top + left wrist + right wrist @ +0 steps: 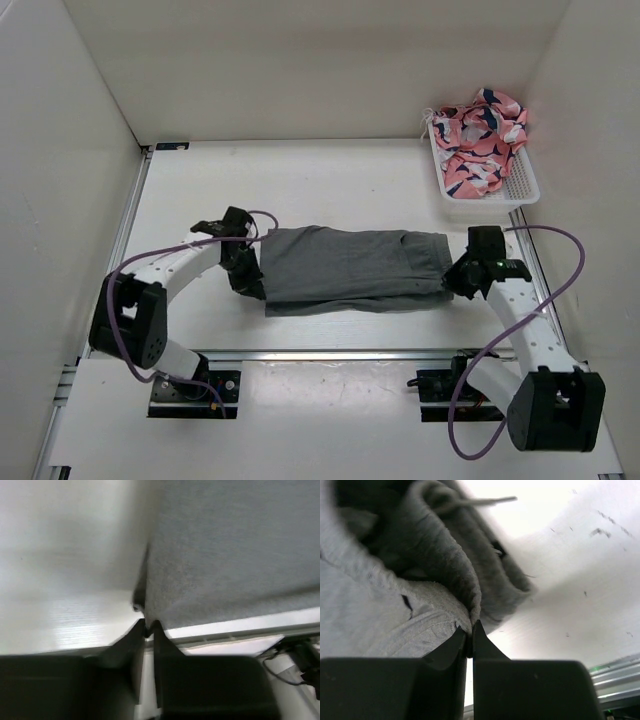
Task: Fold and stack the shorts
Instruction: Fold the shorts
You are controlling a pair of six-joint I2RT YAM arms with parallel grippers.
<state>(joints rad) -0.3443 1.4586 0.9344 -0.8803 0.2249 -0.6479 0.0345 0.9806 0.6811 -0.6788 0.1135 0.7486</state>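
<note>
The left arm (165, 267) and right arm (532, 332) are showing white link shells between bulky black joint housings. A purple cable (215, 240) is looping along each one down to a black base plate (195, 392) at the near edge. The left gripper (149, 626) and right gripper (471, 626) are wearing matt black, wedge-shaped fingers (447, 647) tapering to thin tips.
</note>
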